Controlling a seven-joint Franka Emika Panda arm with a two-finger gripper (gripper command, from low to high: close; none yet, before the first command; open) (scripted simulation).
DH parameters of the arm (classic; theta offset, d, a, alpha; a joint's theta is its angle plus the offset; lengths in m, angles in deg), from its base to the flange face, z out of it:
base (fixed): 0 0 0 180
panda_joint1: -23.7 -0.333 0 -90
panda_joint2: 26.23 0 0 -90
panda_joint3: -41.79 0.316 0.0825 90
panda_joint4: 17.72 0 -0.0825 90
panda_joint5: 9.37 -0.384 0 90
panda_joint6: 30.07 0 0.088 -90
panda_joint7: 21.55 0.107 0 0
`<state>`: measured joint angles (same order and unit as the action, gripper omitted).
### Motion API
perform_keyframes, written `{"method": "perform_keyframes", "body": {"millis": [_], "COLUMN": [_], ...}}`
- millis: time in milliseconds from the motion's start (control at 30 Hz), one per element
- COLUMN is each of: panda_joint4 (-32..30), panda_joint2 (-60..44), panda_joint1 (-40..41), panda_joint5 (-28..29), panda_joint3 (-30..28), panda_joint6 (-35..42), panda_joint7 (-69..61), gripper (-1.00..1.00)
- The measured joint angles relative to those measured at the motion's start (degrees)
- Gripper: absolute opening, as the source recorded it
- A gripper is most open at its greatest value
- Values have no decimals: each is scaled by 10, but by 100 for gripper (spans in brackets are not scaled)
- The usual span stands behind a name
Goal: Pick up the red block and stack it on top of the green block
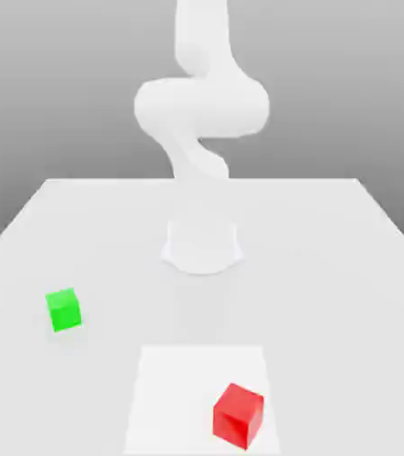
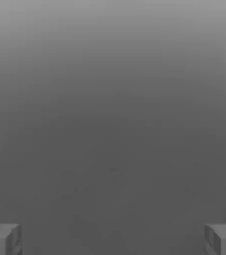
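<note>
Red block (image 1: 238, 415) near table's (image 1: 330, 267) front edge, well apart from green block (image 1: 63, 309).

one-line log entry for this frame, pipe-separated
phase: pre-grasp | gripper: jaws open, empty | red block: on table, exterior view's right, untouched | green block: on table, exterior view's left, apart from red | stack: not yet done

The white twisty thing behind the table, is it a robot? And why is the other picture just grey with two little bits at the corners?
Yes, the white robot arm stands on a white table. One camera watches from outside. On the table lie a green block, toward the exterior view's left, and a red block, nearer the camera. The grey picture comes from a camera on the arm's hand. The two bits are the fingertips of its pincer, spread wide apart and holding nothing.
</note>
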<state>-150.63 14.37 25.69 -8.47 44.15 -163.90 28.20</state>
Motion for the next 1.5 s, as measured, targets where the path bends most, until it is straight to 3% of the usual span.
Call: {"method": "perform_keyframes", "body": {"millis": [467,800,967,1000,1233,1400,1500], "panda_joint4": [-63,-109,-99,-97,-97,-113,-153], "panda_joint2": [-296,-495,-597,-613,-615,-524,-476], "panda_joint1": [73,63,37,30,30,51,86], "panda_joint5": [69,56,92,99,100,51,50], "panda_joint3": [95,108,75,67,67,94,47], "panda_joint6": [-115,-200,-278,-290,-292,-220,-208], "panda_joint7": [233,353,392,397,398,365,424], "gripper": [0,0,0,-100,-100,-100,-100]}}
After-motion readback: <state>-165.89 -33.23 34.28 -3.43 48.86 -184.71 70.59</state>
